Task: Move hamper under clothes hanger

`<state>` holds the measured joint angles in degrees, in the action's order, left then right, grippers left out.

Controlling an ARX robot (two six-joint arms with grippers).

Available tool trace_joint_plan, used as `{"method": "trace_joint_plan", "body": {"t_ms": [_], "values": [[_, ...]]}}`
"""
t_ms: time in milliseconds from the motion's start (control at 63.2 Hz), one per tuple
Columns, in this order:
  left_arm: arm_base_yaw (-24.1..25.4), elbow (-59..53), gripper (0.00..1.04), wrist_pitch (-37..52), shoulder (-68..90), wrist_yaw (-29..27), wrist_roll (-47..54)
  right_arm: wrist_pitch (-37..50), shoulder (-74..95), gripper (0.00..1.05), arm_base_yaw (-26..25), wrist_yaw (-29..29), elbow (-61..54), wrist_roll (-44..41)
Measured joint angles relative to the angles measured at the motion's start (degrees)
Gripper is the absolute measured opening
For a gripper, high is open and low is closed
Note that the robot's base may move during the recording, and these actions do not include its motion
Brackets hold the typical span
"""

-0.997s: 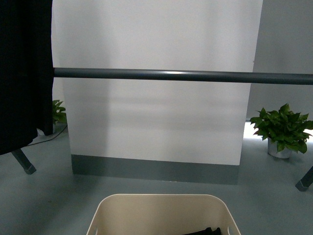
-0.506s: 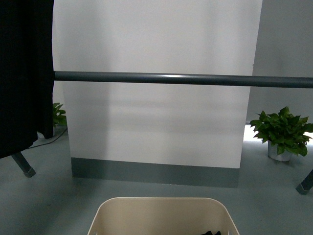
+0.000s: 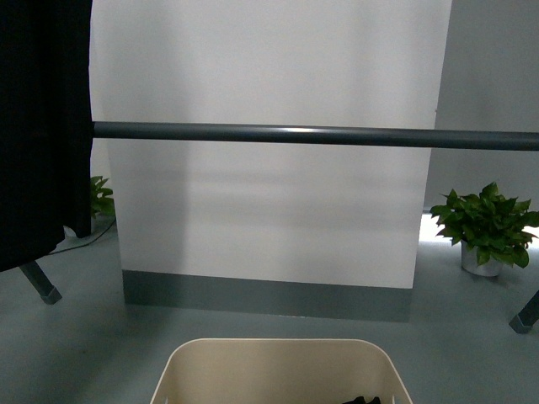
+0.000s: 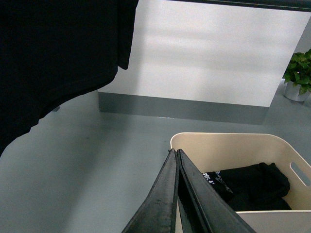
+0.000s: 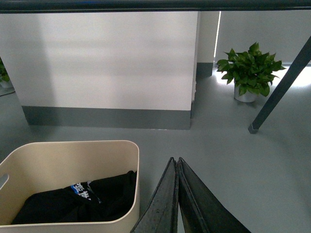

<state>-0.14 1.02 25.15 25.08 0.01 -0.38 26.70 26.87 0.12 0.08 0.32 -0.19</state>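
Note:
The beige hamper (image 3: 278,370) stands on the grey floor at the bottom of the front view, in front of and below the clothes hanger's dark grey bar (image 3: 320,135). Black clothes (image 4: 248,184) lie inside it. The hamper also shows in the left wrist view (image 4: 233,145) and the right wrist view (image 5: 68,155). My left gripper (image 4: 175,153) is shut and empty, its tips at the hamper's near corner. My right gripper (image 5: 175,161) is shut and empty, beside the hamper's other side. Neither gripper shows in the front view.
A black garment (image 3: 42,126) hangs from the bar at the left. Slanted rack legs stand at left (image 3: 40,282) and right (image 3: 526,310). A white wall panel with a grey base (image 3: 269,295) is behind. Potted plants stand at right (image 3: 484,223) and left (image 3: 101,195).
The view has shifted slightly: the bar and the hamper's rim sit a little lower in the front view than two seconds ago. Since half a second ago nothing visibly moved.

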Motion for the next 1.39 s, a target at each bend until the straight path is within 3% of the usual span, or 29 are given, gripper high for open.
{"method": "trace_joint_plan", "body": {"t_ms": [791,902,965,1171,1219,1266,1393], "values": [[0.00,0.00,0.04,-15.30,-15.45,0.00,0.02,-15.96,-16.35,0.02,0.00,0.00,0.00,0.00],[0.00,0.00,0.04,-24.22,-22.80,0.02,0.04,-21.49,-20.57,0.02,0.00,0.02,0.02,0.00],[0.00,0.00,0.04,-24.76,-24.46,0.02,0.02,-25.77,-24.17,0.02,0.00,-0.11,0.02,-0.02],[0.00,0.00,0.04,-25.03,-24.79,0.00,0.00,-26.62,-26.64,0.02,-0.04,-0.15,0.02,0.00],[0.00,0.00,0.11,-25.03,-24.79,0.00,0.02,-26.62,-26.64,0.03,-0.04,-0.15,0.02,-0.07],[0.00,0.00,0.22,-25.03,-24.79,0.00,0.04,-26.62,-26.64,0.15,-0.04,-0.15,0.02,-0.02],[0.00,0.00,0.42,-25.03,-24.81,0.00,0.02,-26.62,-26.64,0.32,-0.04,-0.15,0.02,-0.02]]}}
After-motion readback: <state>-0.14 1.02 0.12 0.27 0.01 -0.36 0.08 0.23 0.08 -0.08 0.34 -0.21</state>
